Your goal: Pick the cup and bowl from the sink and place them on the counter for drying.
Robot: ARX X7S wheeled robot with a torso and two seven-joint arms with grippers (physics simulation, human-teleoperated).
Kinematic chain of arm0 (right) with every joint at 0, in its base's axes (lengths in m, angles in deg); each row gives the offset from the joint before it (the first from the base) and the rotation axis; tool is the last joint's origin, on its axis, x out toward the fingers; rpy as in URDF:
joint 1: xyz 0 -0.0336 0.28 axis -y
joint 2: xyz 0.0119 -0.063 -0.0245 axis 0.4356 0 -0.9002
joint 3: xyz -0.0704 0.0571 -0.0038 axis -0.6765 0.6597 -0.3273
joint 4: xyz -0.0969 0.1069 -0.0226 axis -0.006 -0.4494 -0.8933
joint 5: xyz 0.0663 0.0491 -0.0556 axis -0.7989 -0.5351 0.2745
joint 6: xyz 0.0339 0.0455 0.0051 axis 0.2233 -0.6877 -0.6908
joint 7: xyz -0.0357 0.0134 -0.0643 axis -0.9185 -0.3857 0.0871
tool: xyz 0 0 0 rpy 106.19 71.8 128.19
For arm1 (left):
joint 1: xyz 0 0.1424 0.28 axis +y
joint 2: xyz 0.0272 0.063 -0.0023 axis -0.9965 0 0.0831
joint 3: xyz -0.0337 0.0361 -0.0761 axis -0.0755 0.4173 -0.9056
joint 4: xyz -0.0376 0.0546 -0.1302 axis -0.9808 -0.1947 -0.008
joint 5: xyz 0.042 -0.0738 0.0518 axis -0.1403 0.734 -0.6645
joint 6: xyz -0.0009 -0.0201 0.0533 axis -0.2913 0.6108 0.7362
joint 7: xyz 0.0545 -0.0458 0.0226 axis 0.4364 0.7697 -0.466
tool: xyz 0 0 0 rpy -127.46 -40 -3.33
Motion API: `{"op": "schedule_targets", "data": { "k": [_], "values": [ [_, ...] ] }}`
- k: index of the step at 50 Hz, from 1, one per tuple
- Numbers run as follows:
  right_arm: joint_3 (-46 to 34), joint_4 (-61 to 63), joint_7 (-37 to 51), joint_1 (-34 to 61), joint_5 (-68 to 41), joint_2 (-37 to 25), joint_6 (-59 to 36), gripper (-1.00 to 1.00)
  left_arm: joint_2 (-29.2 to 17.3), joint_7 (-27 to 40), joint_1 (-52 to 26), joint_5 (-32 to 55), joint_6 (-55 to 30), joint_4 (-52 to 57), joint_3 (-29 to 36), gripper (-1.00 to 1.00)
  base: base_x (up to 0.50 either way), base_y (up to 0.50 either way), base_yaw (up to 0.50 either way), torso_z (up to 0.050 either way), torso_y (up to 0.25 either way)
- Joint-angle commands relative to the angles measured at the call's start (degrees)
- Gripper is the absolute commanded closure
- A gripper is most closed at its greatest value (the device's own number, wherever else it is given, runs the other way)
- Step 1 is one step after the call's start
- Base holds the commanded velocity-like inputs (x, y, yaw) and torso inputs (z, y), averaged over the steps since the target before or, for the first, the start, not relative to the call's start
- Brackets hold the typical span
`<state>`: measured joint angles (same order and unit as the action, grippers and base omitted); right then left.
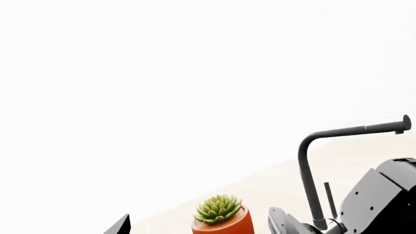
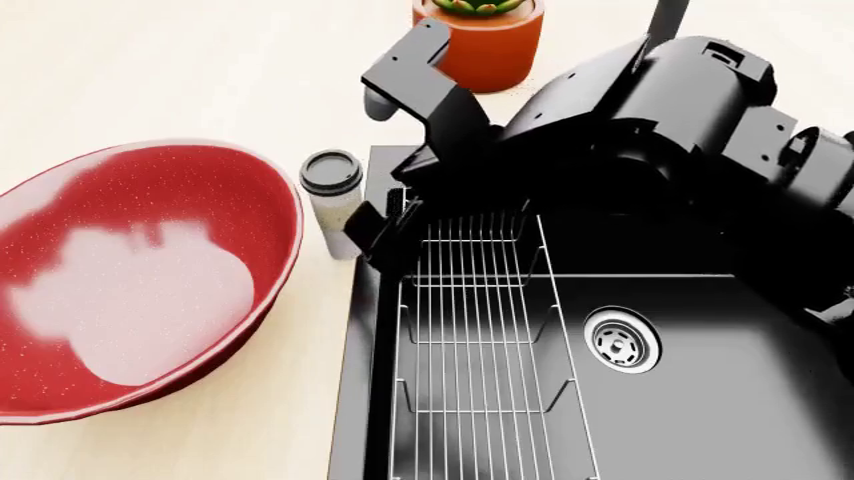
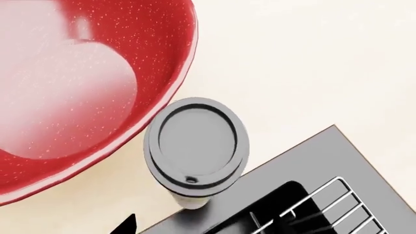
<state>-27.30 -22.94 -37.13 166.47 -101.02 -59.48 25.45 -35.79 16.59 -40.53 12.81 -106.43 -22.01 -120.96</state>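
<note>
Glossy black right arm (image 2: 667, 100) – angular housings, grey joints

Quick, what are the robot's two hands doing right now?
Left gripper: cannot be told, only one fingertip shows.
Right gripper: open, holding nothing, beside the cup.

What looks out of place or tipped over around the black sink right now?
Nothing is spilled or tipped. The slim off-white cup with a dark lid stands upright on the pale beige counter, right at the edge of the black sink. The wide red speckled bowl sits beside it, its rim close to the cup.
</note>
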Motion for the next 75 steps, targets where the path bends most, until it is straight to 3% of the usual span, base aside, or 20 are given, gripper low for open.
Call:
{"op": "schedule_targets", "data": {
  "k": [1,10,18,27,39,66,75],
  "values": [
    [0.69,7.58,2.11,0.54,-1.85,-5.61,-1.58,-1.00,-0.47,0.38,-0.63,0.15,0.53,-0.11,1.02,-1.00,0.00,0.00,0.00,0.000,0.000],
    [6.05,22.47,9.22,1.59,-8.33,-18.26,-1.19,-1.00,-0.68,0.53,-1.33,-0.11,1.11,-0.15,2.30,-1.00,0.00,0.00,0.00,0.000,0.000],
    [11.56,33.52,14.69,-0.39,-11.00,-29.13,4.80,-1.00,-0.70,0.95,-1.96,-0.43,1.66,-0.06,3.73,-1.00,0.00,0.00,0.00,0.000,0.000],
    [16.05,44.98,18.57,-6.81,-8.39,-40.31,15.74,-1.00,-0.84,1.15,-2.73,-0.66,2.22,0.02,5.07,-1.00,0.00,0.00,0.00,0.000,0.000],
    [18.60,53.31,22.26,-15.84,-0.54,-50.61,30.25,-1.00,-0.33,0.94,-2.01,-1.02,1.98,0.41,4.17,-1.00,0.00,0.00,0.00,0.000,0.000],
    [20.10,57.61,28.47,-27.52,18.44,-54.67,53.65,-1.00,-0.34,0.98,-2.18,-1.20,2.38,0.69,4.18,-1.00,0.00,0.00,0.00,0.000,0.000],
    [20.44,57.35,30.29,-28.64,21.15,-54.08,55.80,-1.00,-0.21,0.81,-1.91,-1.18,2.34,0.81,3.63,-1.00,0.00,0.00,0.00,0.000,0.000]
  ]
}}
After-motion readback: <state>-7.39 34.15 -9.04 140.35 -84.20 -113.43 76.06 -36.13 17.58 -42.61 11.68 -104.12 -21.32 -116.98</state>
